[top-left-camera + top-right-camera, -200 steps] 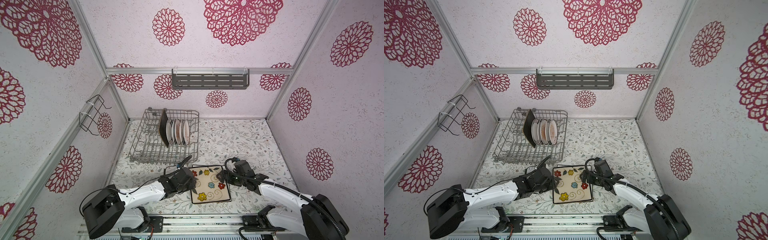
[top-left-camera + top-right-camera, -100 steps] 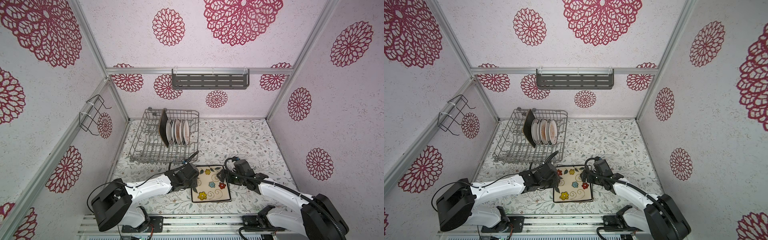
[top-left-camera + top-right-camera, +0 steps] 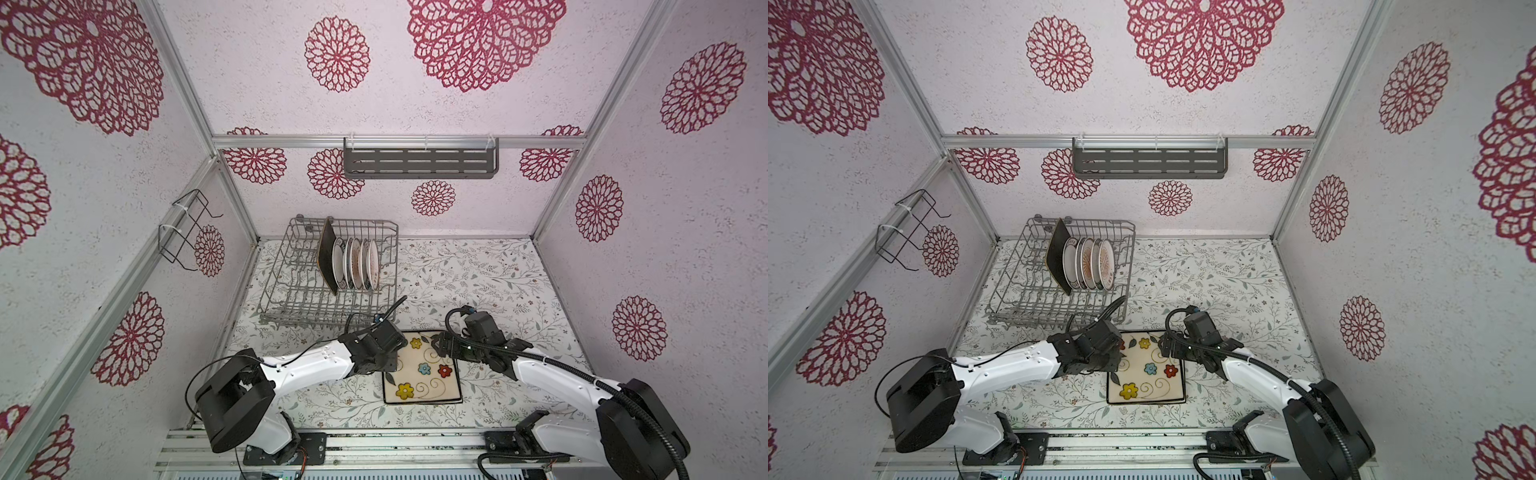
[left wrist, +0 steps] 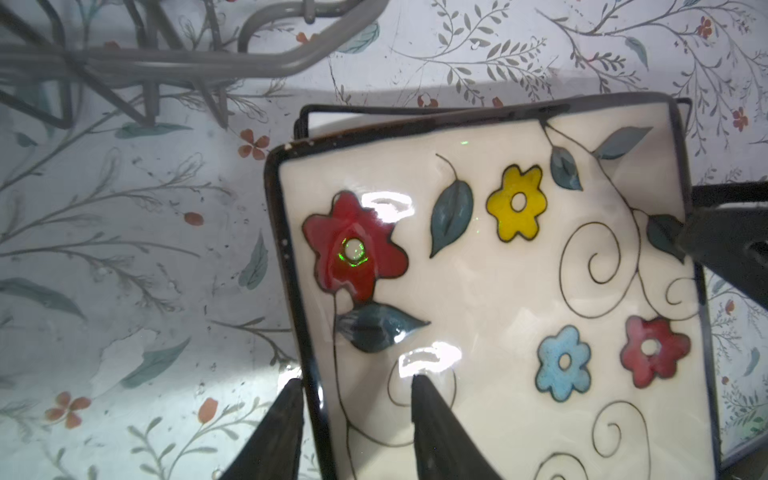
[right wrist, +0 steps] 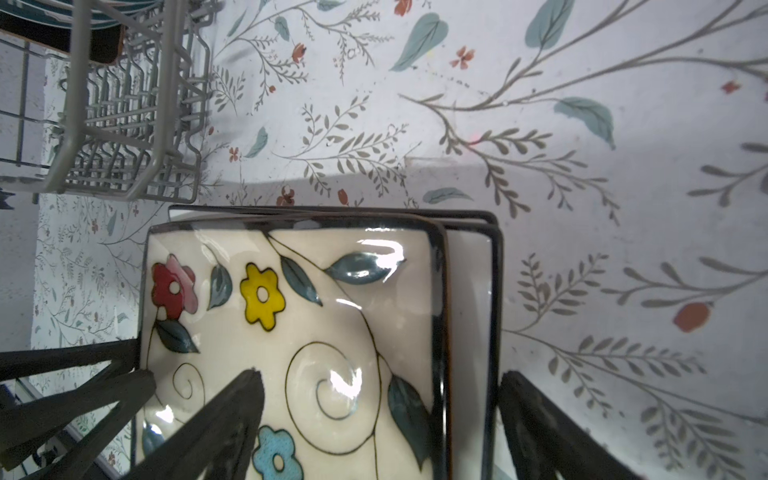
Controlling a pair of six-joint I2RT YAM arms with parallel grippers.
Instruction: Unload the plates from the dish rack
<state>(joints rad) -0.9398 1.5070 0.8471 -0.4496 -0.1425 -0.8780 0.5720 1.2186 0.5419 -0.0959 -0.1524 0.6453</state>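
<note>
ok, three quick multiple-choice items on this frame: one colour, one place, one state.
1. The upright rectangular plate in the grey wire dish rack is: A) dark brown; B) red; C) green.
2. The cream floral rectangular plate lies: A) in that rack; B) atop the black-rimmed white rectangular plates; C) held in mid-air.
3. The right gripper has its jaws: A) shut on a plate; B) wide apart, astride the stack's edge; C) out of view.
Answers: 1A, its face reads dark brown; 2B, black rims show beneath it; 3B, the right wrist view shows the gap.
</note>
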